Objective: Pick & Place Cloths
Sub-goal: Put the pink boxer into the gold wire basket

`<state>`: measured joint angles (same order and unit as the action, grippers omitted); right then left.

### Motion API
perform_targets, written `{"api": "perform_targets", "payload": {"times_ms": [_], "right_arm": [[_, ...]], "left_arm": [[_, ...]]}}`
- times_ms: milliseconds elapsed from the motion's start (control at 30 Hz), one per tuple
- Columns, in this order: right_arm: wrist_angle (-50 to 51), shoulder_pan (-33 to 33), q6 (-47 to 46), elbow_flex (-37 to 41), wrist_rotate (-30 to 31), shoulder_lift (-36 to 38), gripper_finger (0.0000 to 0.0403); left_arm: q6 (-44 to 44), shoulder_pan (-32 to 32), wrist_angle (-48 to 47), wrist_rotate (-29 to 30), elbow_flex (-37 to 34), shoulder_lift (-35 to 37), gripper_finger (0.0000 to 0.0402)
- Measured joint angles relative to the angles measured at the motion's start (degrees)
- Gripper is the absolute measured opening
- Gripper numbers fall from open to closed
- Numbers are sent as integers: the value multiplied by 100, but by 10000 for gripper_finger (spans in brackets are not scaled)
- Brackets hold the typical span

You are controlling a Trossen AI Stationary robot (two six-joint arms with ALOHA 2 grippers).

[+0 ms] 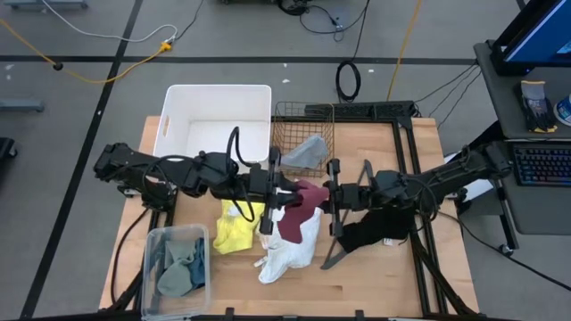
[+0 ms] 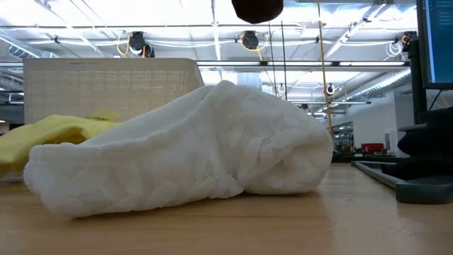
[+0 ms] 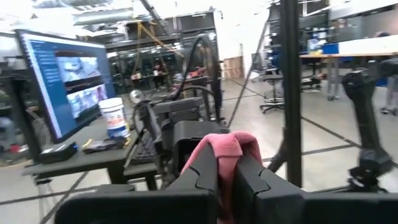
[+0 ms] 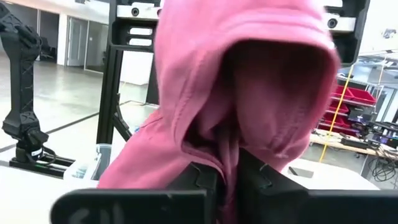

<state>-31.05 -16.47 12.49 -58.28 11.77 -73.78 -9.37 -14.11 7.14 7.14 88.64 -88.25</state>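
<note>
High view: left gripper (image 1: 287, 193) and right gripper (image 1: 326, 198) both clamped on maroon cloth (image 1: 301, 214); white cloth (image 1: 287, 254) at its six o'clock.

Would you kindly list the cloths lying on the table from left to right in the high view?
Teal cloths in the clear tub → yellow cloth → white cloth → black cloth. The maroon cloth, pinched between both grippers, is left out.
</note>
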Motion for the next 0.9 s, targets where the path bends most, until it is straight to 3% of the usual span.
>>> {"api": "perform_targets", "payload": {"times_ms": [167, 333, 467, 733, 900], "right_arm": [[117, -1, 13, 0, 161, 82, 5], [349, 0, 17, 0, 544, 223, 3], [652, 20, 43, 2, 1035, 410, 2], [960, 370, 878, 2, 2287, 761, 1], [873, 1013, 1879, 0, 2569, 789, 1]], "left_arm": [[-465, 0, -74, 330, 0, 13, 67], [-720, -17, -1199, 1654, -2, 218, 121], [-318, -28, -2067, 2540, -2, 420, 147], [523, -118, -2924, 2641, 0, 905, 156], [1238, -185, -3214, 2642, 0, 1045, 153]]}}
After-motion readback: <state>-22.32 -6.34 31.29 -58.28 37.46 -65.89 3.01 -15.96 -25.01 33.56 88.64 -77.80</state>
